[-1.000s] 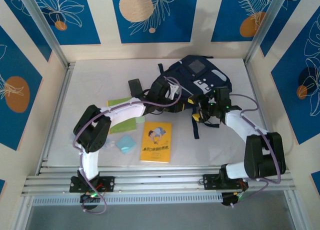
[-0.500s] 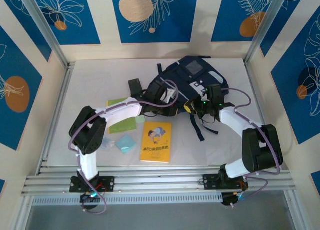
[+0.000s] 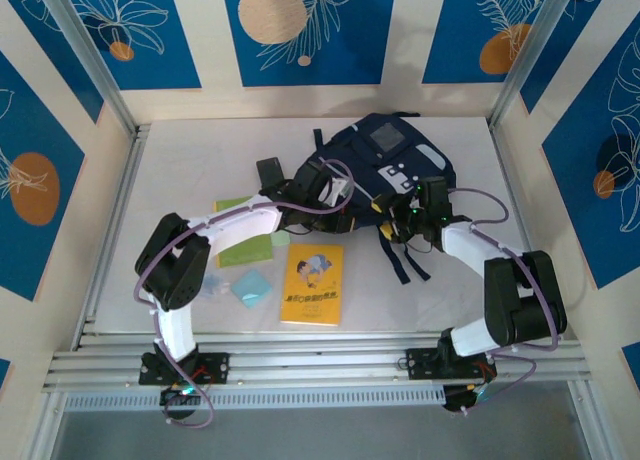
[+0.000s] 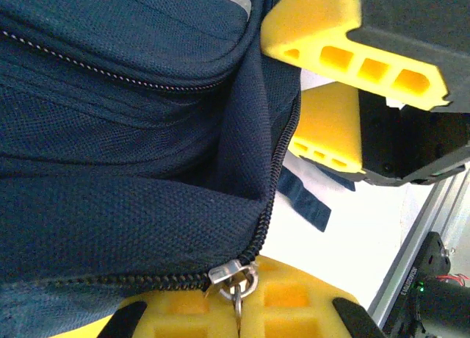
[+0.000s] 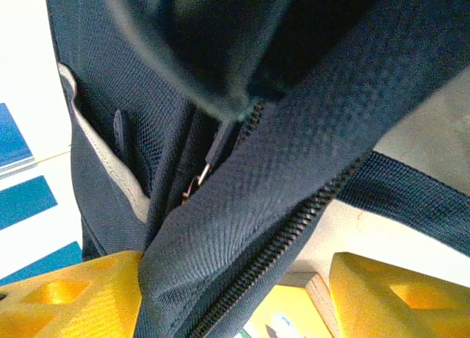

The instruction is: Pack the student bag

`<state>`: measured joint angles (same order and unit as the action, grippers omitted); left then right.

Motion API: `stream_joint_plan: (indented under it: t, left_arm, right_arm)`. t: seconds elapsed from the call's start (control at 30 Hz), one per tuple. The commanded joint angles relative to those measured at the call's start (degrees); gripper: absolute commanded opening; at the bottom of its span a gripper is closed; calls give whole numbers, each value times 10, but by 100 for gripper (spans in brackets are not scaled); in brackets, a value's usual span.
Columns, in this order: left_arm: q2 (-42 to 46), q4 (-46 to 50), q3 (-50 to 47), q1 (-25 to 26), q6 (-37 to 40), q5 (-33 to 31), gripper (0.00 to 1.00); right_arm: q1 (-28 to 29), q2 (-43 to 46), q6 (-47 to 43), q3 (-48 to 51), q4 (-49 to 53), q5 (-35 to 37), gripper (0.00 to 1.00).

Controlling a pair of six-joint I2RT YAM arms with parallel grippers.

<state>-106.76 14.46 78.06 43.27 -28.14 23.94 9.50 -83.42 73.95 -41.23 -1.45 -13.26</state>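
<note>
The student bag (image 3: 385, 155), dark navy with a grey-white patch, lies at the back centre of the table. My left gripper (image 3: 348, 212) is at its near left edge, its yellow fingers (image 4: 294, 301) shut on the metal zipper pull (image 4: 236, 278). The zipper is parted above the pull. My right gripper (image 3: 393, 220) reaches in from the right. Its yellow fingers (image 5: 66, 297) stand apart, with the bag's zipper-edged flap (image 5: 250, 206) lying between them and a gap left beside the flap. Both of these fingers (image 4: 323, 37) also appear in the left wrist view, spread.
A yellow book (image 3: 312, 283) lies in front of the bag. Under the left forearm sits a green notebook (image 3: 245, 248), with a pale blue packet (image 3: 252, 288) nearer the front. A small black object (image 3: 270, 170) sits left of the bag. Loose black straps (image 3: 408, 265) trail toward the right arm.
My right gripper has barely moved, still by the bag's near edge and the left gripper. The bag and its straps have shifted a little. The left gripper stays at the zipper.
</note>
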Motion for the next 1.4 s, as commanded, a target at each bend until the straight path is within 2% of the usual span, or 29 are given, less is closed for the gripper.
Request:
stream_joint_plan:
  t: [0.0, 0.1, 0.27, 0.4, 0.6, 0.7, 0.77, 0.9, 0.93, 1.03, 1.1, 1.17, 1.23, 1.3, 1.37]
  left_arm:
    - [42, -7, 4, 7, -2, 43, 0]
    - [44, 26, 11, 6, 27, 25, 0]
    - [47, 152, 26, -33, 122, -43, 0]
    - [58, 214, 16, -94, 153, -25, 0]
    - [57, 256, 31, -146, 186, -31, 0]
    - [45, 261, 40, -141, 188, -11, 0]
    - [44, 256, 44, -121, 184, 11, 0]
    - [43, 193, 48, -71, 134, 81, 0]
    - [39, 171, 54, -57, 114, 97, 0]
    - [19, 110, 80, -21, 63, 118, 0]
    - [-2, 63, 101, -6, 27, 117, 0]
    - [-24, 21, 119, 2, -14, 113, 0]
    - [-45, -14, 137, 6, -48, 112, 0]
    - [-60, -39, 152, 10, -70, 103, 0]
    - [-65, -56, 155, 17, -79, 91, 0]
  right_arm:
    - [-1, -35, 31, 4, -53, 17, 45]
    - [-1, -47, 26, -3, -65, 9, 0]
    - [-20, -35, -60, -32, 11, 6, 0]
    - [-42, -34, -170, -65, 59, -9, 0]
    - [-60, -65, -318, -138, 145, -21, 0]
    - [-75, -95, -370, -183, 176, -9, 0]
    - [-90, -126, -386, -227, 199, 9, 0]
    - [-122, -173, -344, -296, 209, -42, 0]
    - [-128, -180, -324, -306, 212, -63, 5]
    - [-142, -174, -263, -307, 217, -122, 43]
    - [-142, -144, -244, -287, 235, -114, 63]
    - [-143, -95, -234, -256, 260, -95, 73]
    - [-144, -45, -224, -218, 276, -81, 78]
    - [-145, 15, -204, -173, 282, -73, 89]
    - [-143, 67, -172, -130, 268, -77, 90]
